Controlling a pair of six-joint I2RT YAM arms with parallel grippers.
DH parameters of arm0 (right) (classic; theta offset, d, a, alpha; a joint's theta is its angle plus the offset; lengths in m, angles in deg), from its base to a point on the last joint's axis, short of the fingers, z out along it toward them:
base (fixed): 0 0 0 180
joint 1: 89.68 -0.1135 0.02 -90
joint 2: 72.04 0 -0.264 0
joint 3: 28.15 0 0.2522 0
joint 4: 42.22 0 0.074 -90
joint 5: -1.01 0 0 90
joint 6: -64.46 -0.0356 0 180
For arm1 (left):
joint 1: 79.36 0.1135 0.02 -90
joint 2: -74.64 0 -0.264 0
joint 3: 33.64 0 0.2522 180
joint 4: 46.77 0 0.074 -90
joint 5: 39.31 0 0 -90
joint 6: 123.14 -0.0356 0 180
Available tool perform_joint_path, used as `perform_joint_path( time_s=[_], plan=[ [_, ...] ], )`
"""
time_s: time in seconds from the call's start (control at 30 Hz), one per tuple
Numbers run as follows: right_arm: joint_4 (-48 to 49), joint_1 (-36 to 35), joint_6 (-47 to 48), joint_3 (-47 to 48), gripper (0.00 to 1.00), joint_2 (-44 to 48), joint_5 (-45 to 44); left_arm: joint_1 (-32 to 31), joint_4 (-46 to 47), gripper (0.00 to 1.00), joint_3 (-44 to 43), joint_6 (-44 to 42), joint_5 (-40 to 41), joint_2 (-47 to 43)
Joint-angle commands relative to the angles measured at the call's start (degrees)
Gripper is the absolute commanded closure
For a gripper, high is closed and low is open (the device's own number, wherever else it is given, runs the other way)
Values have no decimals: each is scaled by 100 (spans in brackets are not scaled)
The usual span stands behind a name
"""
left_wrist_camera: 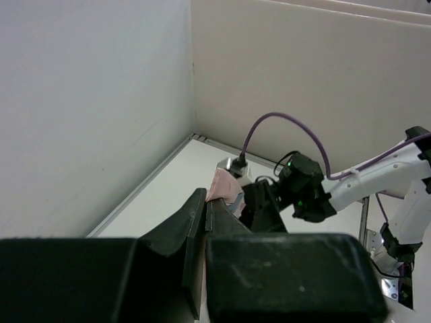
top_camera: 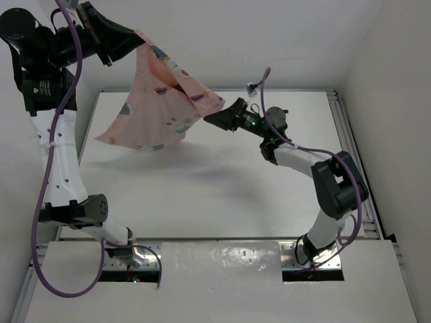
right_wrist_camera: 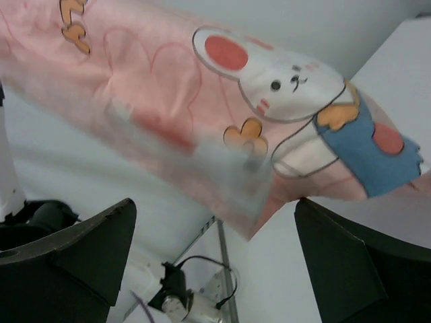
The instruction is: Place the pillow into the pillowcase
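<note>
The pink pillowcase point(top_camera: 158, 108) with cartoon figures hangs in the air over the back left of the table. My left gripper point(top_camera: 138, 42) is raised high and is shut on its top corner. In the left wrist view the jaws point(left_wrist_camera: 205, 202) are pressed together with pink cloth point(left_wrist_camera: 225, 185) sticking out past their tips. My right gripper point(top_camera: 212, 118) is open at the cloth's right corner. In the right wrist view the pillowcase point(right_wrist_camera: 202, 101) hangs just above the gap between the spread fingers point(right_wrist_camera: 215, 256), touching neither. The pillow does not show in any view.
The white table point(top_camera: 222, 182) lies under the hanging cloth. White walls stand close behind it and on the left point(left_wrist_camera: 94, 121). A metal rail point(top_camera: 347, 134) runs along the table's right edge. The right arm point(left_wrist_camera: 303, 192) with its purple cable is close in front of the left gripper.
</note>
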Motion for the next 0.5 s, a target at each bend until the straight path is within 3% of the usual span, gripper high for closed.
perform_joint_path(
  time_s=[0.0,0.2,0.33,0.4,0.43,0.47],
  plan=[
    [-99,281,711,-52,1,661,-497,3,562,100,-87,-83,-19,-384],
    [-1979,668,2565,334,1,1145,-409,-94,632,100,-25,-56,43,-340],
    [-2306,354,3111,817,3,1136,-163,-155,729,100,-34,58,104,-253],
    [-2577,46,3331,836,10,1136,-319,-182,782,100,-34,111,148,-209],
    [-2910,-208,3854,775,47,1241,-834,-199,782,100,-17,102,157,-200],
    [-2913,-211,3859,774,64,1285,-840,-199,782,100,-16,102,157,-200]
  ],
)
